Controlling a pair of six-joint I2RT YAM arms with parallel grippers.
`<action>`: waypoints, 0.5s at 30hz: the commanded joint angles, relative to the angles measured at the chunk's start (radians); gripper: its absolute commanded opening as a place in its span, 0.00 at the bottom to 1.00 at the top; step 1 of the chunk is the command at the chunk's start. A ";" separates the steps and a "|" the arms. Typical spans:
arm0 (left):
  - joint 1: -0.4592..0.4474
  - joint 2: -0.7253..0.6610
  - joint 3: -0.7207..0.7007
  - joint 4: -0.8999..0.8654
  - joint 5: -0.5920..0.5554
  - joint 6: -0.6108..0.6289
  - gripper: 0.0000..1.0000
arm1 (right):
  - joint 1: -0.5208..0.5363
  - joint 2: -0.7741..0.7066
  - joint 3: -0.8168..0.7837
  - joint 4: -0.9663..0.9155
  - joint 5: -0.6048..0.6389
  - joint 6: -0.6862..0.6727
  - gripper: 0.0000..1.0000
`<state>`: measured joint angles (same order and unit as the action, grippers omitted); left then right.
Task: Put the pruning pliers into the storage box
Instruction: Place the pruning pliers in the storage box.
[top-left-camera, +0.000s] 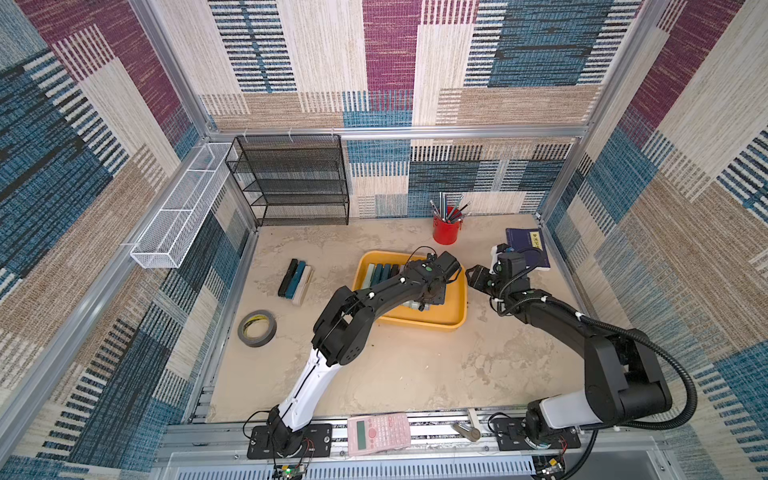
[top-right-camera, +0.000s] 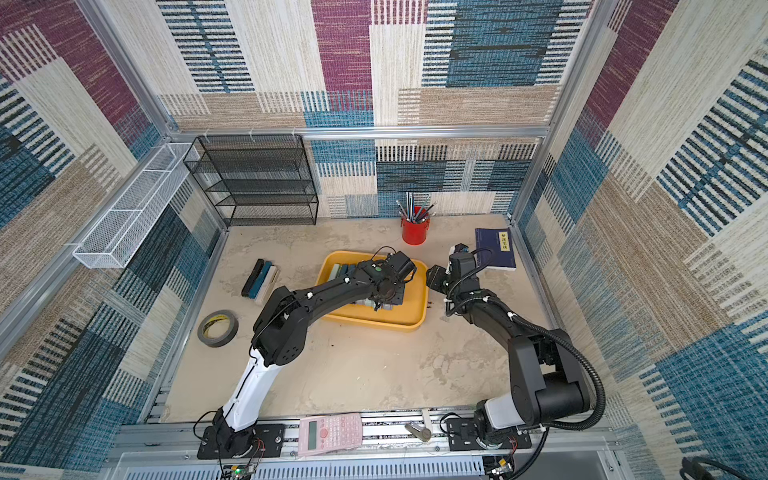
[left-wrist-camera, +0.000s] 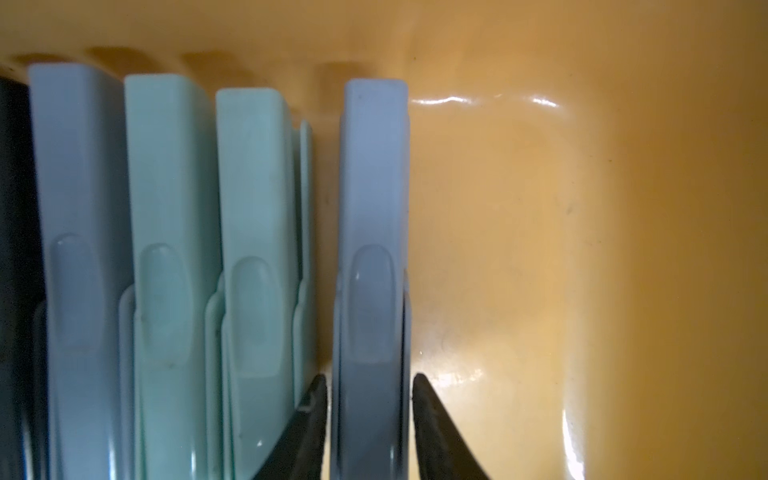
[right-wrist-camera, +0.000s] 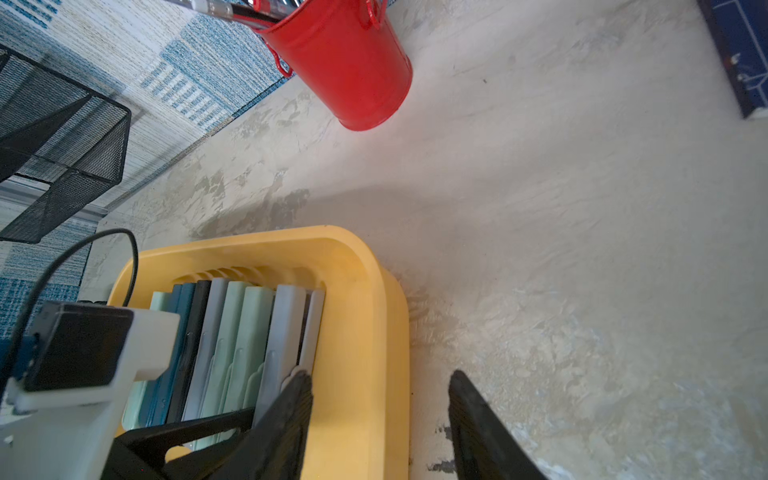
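Observation:
The yellow-orange storage box (top-left-camera: 455, 309) (top-right-camera: 420, 301) lies mid-table. A row of pruning pliers (top-left-camera: 383, 273) (right-wrist-camera: 237, 332) stands on edge inside it: mint, teal, black and grey. My left gripper (left-wrist-camera: 370, 377) is down in the box, open. Its fingers flank the end grey plier (left-wrist-camera: 372, 232) with a thin gap on each side. Three more pliers (top-left-camera: 296, 282) (top-right-camera: 261, 282) lie together on the table left of the box. My right gripper (right-wrist-camera: 379, 375) (top-left-camera: 473, 277) hovers open at the box's right rim (right-wrist-camera: 365, 332), one finger over the inside, one over the table.
A red pencil cup (top-left-camera: 447, 230) stands behind the box, and a dark blue book (top-left-camera: 528, 245) lies at the back right. A tape roll (top-left-camera: 257, 328) is at the left. A pink calculator (top-left-camera: 378, 432) sits on the front rail. A black mesh rack (top-left-camera: 291, 178) and a white wire basket (top-left-camera: 183, 208) are at the back left.

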<state>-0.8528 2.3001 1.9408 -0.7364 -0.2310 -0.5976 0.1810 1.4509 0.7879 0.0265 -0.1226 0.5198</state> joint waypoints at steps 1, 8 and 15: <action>0.003 -0.020 0.007 -0.016 -0.004 0.032 0.39 | 0.001 -0.007 0.010 0.011 -0.001 0.003 0.55; 0.003 -0.121 -0.020 0.055 0.024 0.132 0.58 | 0.003 -0.025 0.037 -0.033 0.049 -0.053 0.54; 0.079 -0.288 -0.143 0.102 0.001 0.175 0.61 | 0.068 -0.040 0.100 -0.093 0.104 -0.113 0.55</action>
<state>-0.8131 2.0712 1.8469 -0.6670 -0.2161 -0.4698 0.2226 1.4158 0.8631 -0.0399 -0.0658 0.4473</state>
